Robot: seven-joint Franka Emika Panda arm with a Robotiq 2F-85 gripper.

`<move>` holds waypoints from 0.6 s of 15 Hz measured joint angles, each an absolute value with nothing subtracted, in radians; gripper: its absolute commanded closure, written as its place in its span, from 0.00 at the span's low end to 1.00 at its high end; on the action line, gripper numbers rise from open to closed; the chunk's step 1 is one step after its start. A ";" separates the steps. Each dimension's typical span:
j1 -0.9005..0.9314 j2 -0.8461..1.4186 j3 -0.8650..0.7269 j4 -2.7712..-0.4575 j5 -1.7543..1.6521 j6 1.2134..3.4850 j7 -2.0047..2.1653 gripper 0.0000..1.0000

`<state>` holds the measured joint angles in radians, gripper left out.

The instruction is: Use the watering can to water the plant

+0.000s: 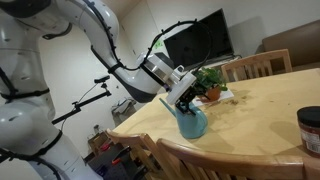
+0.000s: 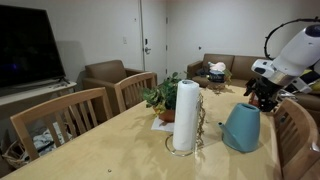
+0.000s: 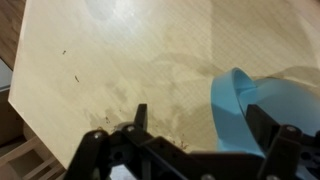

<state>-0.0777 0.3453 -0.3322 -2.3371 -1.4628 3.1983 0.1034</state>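
The teal watering can [image 1: 193, 123] stands upright on the wooden table, and shows in both exterior views [image 2: 242, 128]. My gripper [image 1: 184, 100] hangs just above its top, also seen in an exterior view [image 2: 262, 98]. In the wrist view the gripper [image 3: 200, 120] is open. The can's handle [image 3: 228, 108] lies between the fingers, close to the right-hand one, and nothing is gripped. The plant [image 1: 208, 80] stands behind the can. In an exterior view its leaves [image 2: 160, 97] show beside a paper towel roll that hides part of its pot.
A white paper towel roll on a wire stand [image 2: 185, 115] stands between plant and can. A dark cylindrical jar [image 1: 310, 130] sits near the table's edge. Wooden chairs [image 1: 258, 66] surround the table. The table's edge [image 3: 18, 85] shows in the wrist view.
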 measured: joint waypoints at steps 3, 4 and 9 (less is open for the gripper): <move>-0.077 0.356 -0.347 -2.271 -1.598 3.217 0.129 0.00; -0.077 0.352 -0.350 -2.242 -1.663 3.217 0.150 0.00; -0.108 0.306 -0.274 -2.135 -2.013 3.183 0.343 0.00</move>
